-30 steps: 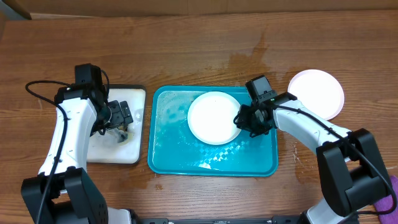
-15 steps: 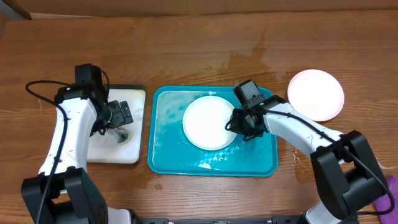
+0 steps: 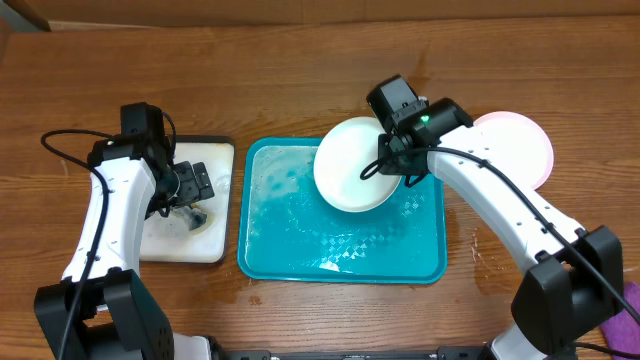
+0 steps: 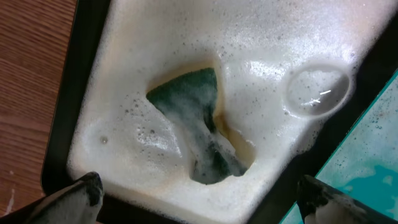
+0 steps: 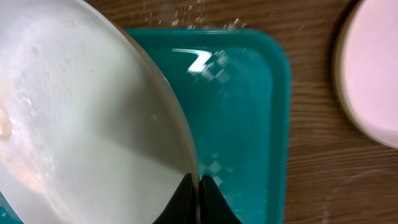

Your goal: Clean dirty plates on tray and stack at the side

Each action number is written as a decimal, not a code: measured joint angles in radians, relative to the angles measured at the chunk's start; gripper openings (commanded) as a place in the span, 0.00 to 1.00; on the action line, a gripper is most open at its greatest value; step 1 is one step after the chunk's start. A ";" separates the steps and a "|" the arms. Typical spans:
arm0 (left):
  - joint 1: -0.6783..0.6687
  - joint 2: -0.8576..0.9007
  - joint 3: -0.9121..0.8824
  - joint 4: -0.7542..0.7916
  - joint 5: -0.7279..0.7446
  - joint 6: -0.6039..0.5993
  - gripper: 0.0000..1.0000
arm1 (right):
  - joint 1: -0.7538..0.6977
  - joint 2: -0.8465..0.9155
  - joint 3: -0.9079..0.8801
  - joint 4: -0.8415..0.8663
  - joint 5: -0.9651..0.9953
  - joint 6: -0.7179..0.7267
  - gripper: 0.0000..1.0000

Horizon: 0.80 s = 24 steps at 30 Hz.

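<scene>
My right gripper (image 3: 392,166) is shut on the rim of a white plate (image 3: 350,178) and holds it tilted above the back right of the teal tray (image 3: 290,250). In the right wrist view the fingers (image 5: 198,193) pinch the plate's edge (image 5: 93,124) over the wet tray (image 5: 249,112). A second plate (image 3: 520,145) lies on the table to the right of the tray; it also shows in the right wrist view (image 5: 373,74). My left gripper (image 3: 190,190) is open above a foamy white tray (image 3: 215,160). A green sponge (image 4: 193,130) lies in the foam.
The white tray has a black rim (image 4: 74,81) and stands left of the teal tray. The teal tray's floor is wet. A purple cloth (image 3: 622,315) shows at the lower right corner.
My right gripper has lifted the white plate off the tray floor, tilted it, and carried it back and to the right. The left arm has not moved.
</scene>
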State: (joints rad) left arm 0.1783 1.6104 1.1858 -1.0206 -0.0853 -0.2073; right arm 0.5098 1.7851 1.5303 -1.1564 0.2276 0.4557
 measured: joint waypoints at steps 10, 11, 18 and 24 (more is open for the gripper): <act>0.000 0.000 0.000 0.000 0.000 0.000 1.00 | 0.253 -0.004 0.085 -0.076 0.353 -0.015 0.04; 0.000 0.000 0.000 0.000 0.000 0.000 1.00 | 0.274 -0.004 0.085 -0.075 0.386 -0.016 0.04; 0.000 0.000 0.000 0.000 0.000 0.000 1.00 | 0.497 -0.005 0.085 -0.071 0.766 -0.004 0.04; 0.000 0.000 0.000 0.000 0.000 0.000 1.00 | 0.610 -0.005 0.085 -0.066 1.011 -0.002 0.04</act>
State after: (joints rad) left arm 0.1783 1.6104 1.1858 -1.0203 -0.0853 -0.2073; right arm 1.1194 1.7805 1.6154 -1.2221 1.2385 0.4534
